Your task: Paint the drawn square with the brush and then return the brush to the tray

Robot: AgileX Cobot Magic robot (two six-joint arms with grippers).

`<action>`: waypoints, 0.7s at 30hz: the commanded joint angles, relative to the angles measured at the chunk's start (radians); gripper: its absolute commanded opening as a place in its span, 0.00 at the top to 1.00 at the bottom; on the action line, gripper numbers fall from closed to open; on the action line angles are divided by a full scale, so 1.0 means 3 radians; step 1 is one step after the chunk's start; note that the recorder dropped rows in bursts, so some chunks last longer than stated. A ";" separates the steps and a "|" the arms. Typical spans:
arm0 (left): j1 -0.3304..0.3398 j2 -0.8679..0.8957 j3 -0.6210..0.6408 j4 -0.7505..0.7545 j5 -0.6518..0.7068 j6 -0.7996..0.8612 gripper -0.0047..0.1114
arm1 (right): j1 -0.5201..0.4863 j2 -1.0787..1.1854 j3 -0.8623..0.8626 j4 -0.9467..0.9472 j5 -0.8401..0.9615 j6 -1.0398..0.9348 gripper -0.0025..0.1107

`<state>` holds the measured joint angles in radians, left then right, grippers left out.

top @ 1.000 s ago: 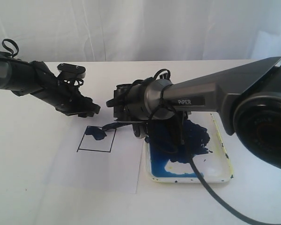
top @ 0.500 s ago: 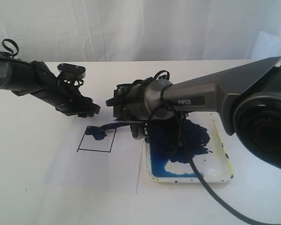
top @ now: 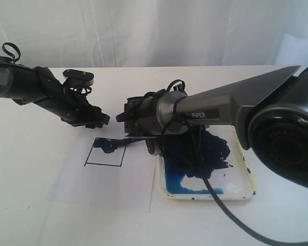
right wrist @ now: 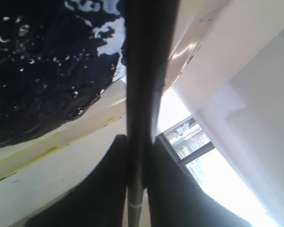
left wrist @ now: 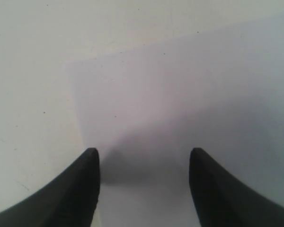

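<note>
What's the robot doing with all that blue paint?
The right gripper is shut on the brush, with the tip at the drawn square on the paper. A blue blotch fills only part of it. The left gripper hangs open over the paper, holding nothing. The tray, smeared with blue paint, sits beside the paper.

The drawn square bears a dark blue blotch along its far edge, where the tip of the thin black brush lies. The white, blue-smeared tray lies near the square.
</note>
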<state>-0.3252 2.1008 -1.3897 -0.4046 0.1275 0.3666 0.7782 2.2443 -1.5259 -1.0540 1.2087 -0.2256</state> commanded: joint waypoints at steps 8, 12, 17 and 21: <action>0.0011 0.0009 0.0010 -0.0018 0.0151 -0.0011 0.44 | -0.0007 -0.0058 0.0011 -0.0140 0.0041 -0.0019 0.98; 0.0011 0.0009 0.0010 -0.0018 0.0151 -0.0003 0.44 | -0.0007 -0.0078 0.0011 -0.0153 0.0041 -0.0019 0.98; 0.0011 0.0009 0.0010 -0.0018 0.0157 -0.0004 0.44 | -0.0007 -0.0089 0.0011 -0.0153 0.0041 -0.0019 0.98; 0.0011 0.0009 0.0010 -0.0018 0.0137 -0.0004 0.44 | -0.0007 -0.0096 0.0011 -0.0153 0.0041 -0.0019 0.98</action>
<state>-0.3252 2.1008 -1.3897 -0.4026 0.1293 0.3704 0.7782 2.2304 -1.5259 -1.0876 1.2106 -0.2256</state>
